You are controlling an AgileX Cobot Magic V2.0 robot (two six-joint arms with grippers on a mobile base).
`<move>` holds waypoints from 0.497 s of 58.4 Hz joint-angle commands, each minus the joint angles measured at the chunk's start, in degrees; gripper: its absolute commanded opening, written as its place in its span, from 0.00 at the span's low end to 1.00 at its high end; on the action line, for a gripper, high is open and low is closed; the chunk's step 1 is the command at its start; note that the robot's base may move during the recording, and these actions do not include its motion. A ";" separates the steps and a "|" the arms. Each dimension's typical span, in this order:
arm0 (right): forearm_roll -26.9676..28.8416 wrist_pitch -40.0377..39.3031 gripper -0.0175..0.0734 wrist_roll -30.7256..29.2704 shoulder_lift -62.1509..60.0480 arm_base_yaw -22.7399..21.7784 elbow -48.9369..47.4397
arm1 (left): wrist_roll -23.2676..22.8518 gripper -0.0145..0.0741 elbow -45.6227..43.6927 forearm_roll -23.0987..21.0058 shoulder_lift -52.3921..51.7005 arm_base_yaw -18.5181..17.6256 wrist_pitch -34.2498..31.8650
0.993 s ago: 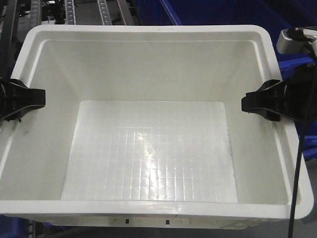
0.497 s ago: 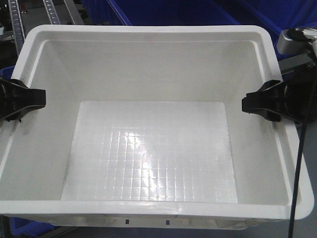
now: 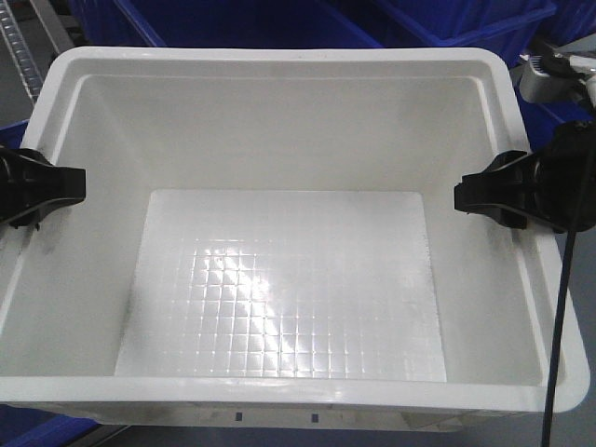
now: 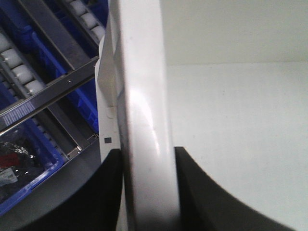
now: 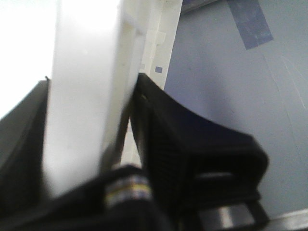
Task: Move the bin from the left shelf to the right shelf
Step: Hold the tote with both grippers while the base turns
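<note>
Large white rectangular plastic bin: white all over, with plain glossy walls.
Bin floor: white, embossed with a grid of small squares, with a bright glare patch.
Black left gripper: solid black.
Black right gripper: black, with fine ribbing on one finger in the wrist view.
Dark blue plastic bins: deep blue, unpatterned.
Grey metal roller rail: grey frame with a row of white rollers.
Smooth grey ground: pale grey-blue.
Strip of blue tape: darker blue.
Thin black cable: black.

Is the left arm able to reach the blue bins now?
Probably not: the left gripper is clamped on the bin's left wall, so it is occupied; the blue bins sit beyond the far rim.
</note>
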 commanded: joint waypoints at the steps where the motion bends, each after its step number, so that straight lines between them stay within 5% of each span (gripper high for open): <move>1: 2.02 -5.31 0.19 -1.86 -1.68 -0.02 -2.22 | 1.98 0.16 -2.33 -2.34 -1.99 -0.43 -6.41; 29: 2.02 -5.15 0.19 -1.86 -1.68 -0.02 -2.22 | 1.98 0.16 -2.33 -2.34 -1.99 -0.43 -6.42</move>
